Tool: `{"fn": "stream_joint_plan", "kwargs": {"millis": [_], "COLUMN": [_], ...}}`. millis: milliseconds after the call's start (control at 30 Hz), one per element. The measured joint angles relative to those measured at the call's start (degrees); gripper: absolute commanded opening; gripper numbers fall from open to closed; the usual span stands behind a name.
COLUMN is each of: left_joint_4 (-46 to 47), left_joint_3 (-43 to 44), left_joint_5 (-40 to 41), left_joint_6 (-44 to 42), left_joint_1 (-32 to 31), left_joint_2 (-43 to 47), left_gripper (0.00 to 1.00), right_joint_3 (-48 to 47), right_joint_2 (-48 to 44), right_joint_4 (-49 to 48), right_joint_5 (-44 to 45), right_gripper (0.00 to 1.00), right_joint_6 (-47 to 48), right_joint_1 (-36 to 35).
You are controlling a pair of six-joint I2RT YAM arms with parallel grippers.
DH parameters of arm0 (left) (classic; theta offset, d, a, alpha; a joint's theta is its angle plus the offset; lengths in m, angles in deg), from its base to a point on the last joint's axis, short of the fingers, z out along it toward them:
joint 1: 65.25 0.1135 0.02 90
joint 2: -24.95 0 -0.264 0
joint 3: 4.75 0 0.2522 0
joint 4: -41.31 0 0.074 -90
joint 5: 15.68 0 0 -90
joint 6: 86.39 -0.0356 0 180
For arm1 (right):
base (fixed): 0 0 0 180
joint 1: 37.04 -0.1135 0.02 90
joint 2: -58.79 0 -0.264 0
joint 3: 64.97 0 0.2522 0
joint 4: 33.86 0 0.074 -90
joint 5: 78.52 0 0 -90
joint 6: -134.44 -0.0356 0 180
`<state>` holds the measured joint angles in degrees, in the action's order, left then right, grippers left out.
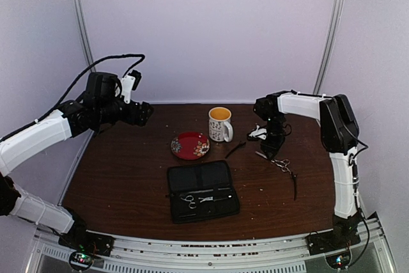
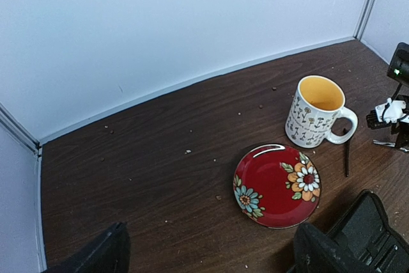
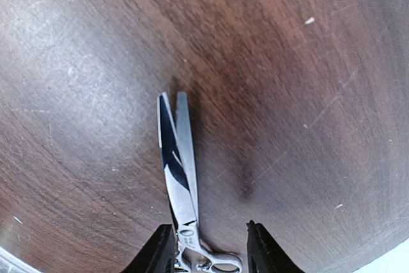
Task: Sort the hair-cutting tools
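One pair of silver scissors point(image 1: 282, 165) lies on the brown table at the right. My right gripper point(image 1: 271, 149) points down over it. In the right wrist view the scissors point(image 3: 179, 171) lie flat with the blades pointing away. My right gripper point(image 3: 211, 254) is open, one finger on each side of the pivot, the left finger close against it. A second pair of scissors point(image 1: 192, 199) lies inside the open black case point(image 1: 211, 174). One thin black stick point(image 1: 235, 149) lies next to the mug, and it also shows in the left wrist view point(image 2: 346, 158). Another black stick point(image 1: 294, 185) lies at the right. My left gripper point(image 1: 144, 113) is open, empty and raised at the far left.
A red flowered saucer point(image 1: 190, 146) sits behind the case, also in the left wrist view point(image 2: 277, 185). A white patterned mug point(image 1: 220, 123) with a yellow inside stands beside it point(image 2: 316, 113). White walls enclose the table on three sides. Crumbs dot the wood.
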<state>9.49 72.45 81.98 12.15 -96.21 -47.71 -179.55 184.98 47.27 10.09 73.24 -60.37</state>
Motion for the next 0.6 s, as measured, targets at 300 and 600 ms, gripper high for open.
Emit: {"fn": "stream_joint_plan", "kwargs": {"millis": [300,600], "left_joint_4": [-0.02,-0.04], "left_joint_3": [0.02,0.02], "left_joint_5": [0.33,0.48], "left_joint_6": [-0.02,-0.02], "left_joint_1": [0.0,0.0], "left_joint_2": [0.02,0.39], "left_gripper": [0.91,0.91], "right_joint_3": [-2.03,-2.64], "right_joint_2": [2.27,3.91], "right_joint_4": [4.55,7.04], "right_joint_5": [1.79,6.71], "right_gripper": [0.35,0.23], "right_joint_6": [0.9,2.47], "right_joint_1": [-0.11,-2.49]}}
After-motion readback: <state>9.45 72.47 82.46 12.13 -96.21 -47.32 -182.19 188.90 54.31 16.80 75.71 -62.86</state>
